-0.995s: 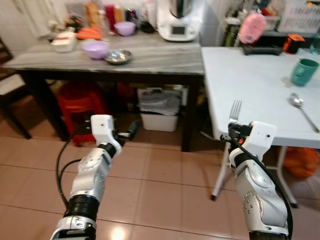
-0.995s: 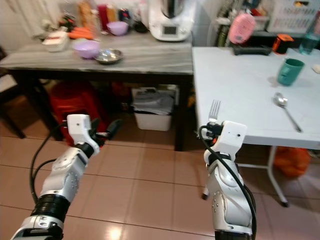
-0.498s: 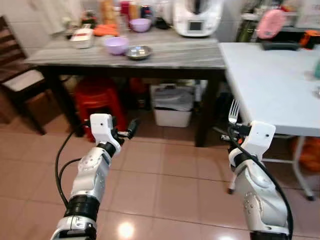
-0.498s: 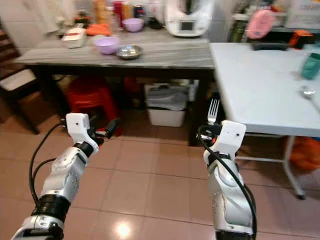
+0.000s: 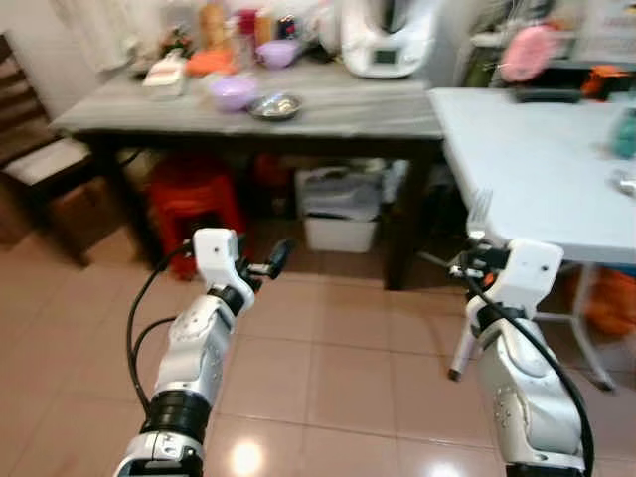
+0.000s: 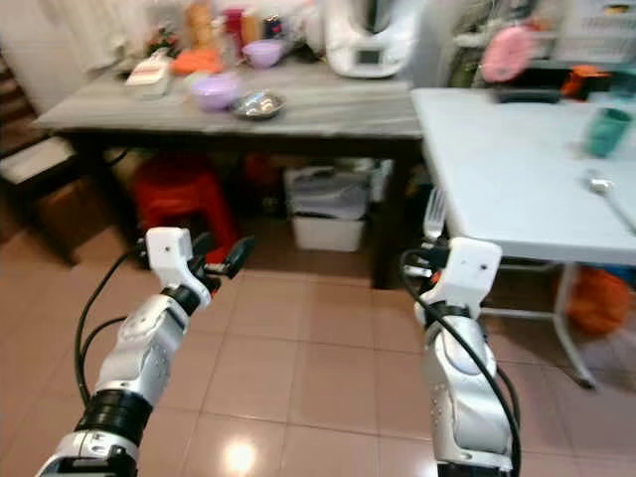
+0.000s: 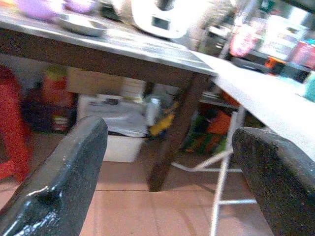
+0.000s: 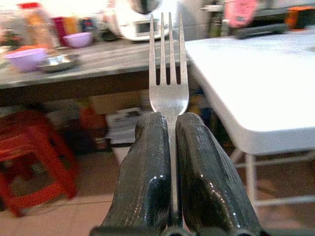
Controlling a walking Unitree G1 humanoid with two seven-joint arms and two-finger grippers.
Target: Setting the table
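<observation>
Fork (image 8: 169, 78) sits pinched in my right gripper (image 8: 170, 162), its handle clamped between the two black fingers (image 8: 147, 167) and its tines pointing forward out of them, so the long axis runs along the fingers and points forward, nearly level. In the head views I see the fork (image 5: 479, 211) poking up above the right wrist, just short of the near edge of the white table (image 5: 537, 159), which lies ahead and to my right. That is the relation I am steering by: the fork is already in the right arm, and the white table is on that same side, so I judge the right arm makes the placement without any handover.

On the white table I can make out a teal cup (image 6: 606, 131) and a spoon (image 6: 602, 193) toward the far right, well apart from the fork. I would expect the fork to go down somewhere near them, laid flat, which means keeping its axis nearly level until letting go.

My left gripper (image 7: 170, 177) hangs out in front over the tiled floor (image 5: 338, 368), fingers spread wide with nothing between them. Beyond it stands the dark wooden table (image 5: 298, 109) carrying a purple bowl (image 5: 233, 91), a small metal dish (image 5: 277, 104) and a white kitchen appliance (image 5: 390, 38), with a red stool (image 5: 189, 194) underneath
</observation>
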